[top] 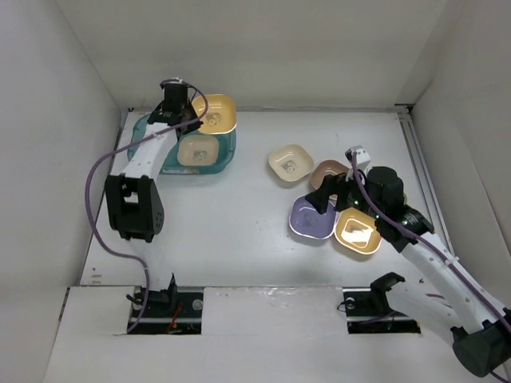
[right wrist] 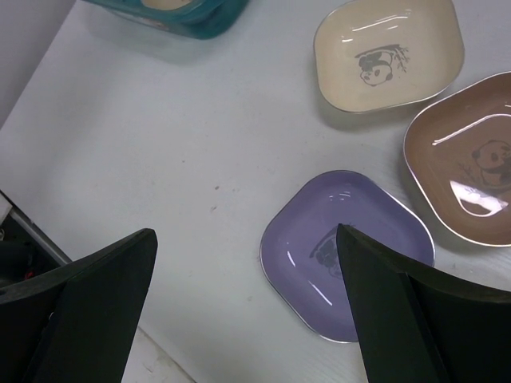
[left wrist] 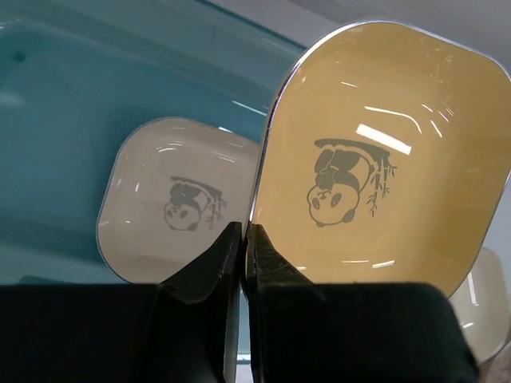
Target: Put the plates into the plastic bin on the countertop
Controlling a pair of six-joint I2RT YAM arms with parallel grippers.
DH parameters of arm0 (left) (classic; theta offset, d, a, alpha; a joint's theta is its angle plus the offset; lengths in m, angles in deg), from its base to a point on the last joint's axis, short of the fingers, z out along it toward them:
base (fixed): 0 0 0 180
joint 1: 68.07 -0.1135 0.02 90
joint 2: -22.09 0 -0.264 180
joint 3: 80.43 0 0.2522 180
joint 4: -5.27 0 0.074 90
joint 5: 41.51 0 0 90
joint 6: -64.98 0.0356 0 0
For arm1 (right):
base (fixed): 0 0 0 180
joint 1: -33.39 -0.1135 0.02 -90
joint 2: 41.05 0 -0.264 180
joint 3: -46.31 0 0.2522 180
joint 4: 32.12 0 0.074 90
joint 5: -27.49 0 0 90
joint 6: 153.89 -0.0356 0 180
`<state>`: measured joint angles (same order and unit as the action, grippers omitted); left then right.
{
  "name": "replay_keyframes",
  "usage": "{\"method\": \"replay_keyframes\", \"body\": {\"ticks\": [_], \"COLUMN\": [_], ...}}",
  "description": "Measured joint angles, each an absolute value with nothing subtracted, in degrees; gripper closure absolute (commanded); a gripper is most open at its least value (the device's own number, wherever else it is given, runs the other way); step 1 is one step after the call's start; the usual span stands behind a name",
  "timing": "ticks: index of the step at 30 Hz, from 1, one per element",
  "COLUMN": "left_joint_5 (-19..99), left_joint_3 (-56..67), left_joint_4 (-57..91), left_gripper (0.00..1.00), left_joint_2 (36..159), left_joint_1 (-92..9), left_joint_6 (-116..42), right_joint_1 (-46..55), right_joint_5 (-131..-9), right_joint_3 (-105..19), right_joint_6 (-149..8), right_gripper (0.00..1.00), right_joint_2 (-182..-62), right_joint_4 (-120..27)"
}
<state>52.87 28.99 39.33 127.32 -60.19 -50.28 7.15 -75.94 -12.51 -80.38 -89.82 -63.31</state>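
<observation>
My left gripper [top: 186, 117] [left wrist: 243, 232] is shut on the rim of a yellow plate [top: 216, 113] [left wrist: 383, 159], holding it over the far right corner of the teal plastic bin [top: 144, 136] [left wrist: 80, 96]. A cream plate [top: 198, 150] [left wrist: 172, 199] lies inside the bin. On the white countertop [top: 231, 215], cream [top: 290, 163] [right wrist: 389, 52], brown [top: 329, 170] [right wrist: 471, 159], purple [top: 310, 218] [right wrist: 319, 239] and orange [top: 357, 231] plates lie clustered. My right gripper [top: 323, 199] [right wrist: 246, 233] hangs open above the purple plate's far edge, with nothing between its fingers.
White walls close in the countertop on the left, back and right. The bin [right wrist: 184, 16] shows at the top edge of the right wrist view. The arm bases stand at the near edge.
</observation>
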Motion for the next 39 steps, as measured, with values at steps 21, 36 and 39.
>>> {"method": "replay_keyframes", "body": {"ticks": [21,36,39], "left_joint_5": [42.8,54.6,57.8], "left_joint_3": [23.0,20.1,23.7], "left_joint_4": [41.9,37.3,40.0], "left_gripper": [0.00,0.00,0.00], "left_joint_2": [129.9,120.7,127.8], "left_joint_1": [-72.3,-34.5,-30.7], "left_joint_6": [-46.7,-62.4,-68.1], "right_joint_1": [7.5,9.3,9.4], "right_joint_5": [-76.9,-63.8,-62.0], "right_joint_3": [-10.1,-10.3,-10.6], "right_joint_6": [-80.4,-84.7,-85.5], "right_gripper": [0.00,0.00,0.00], "right_joint_2": [-90.2,-86.9,-83.3], "right_joint_4": [-62.0,-65.9,-66.9]}}
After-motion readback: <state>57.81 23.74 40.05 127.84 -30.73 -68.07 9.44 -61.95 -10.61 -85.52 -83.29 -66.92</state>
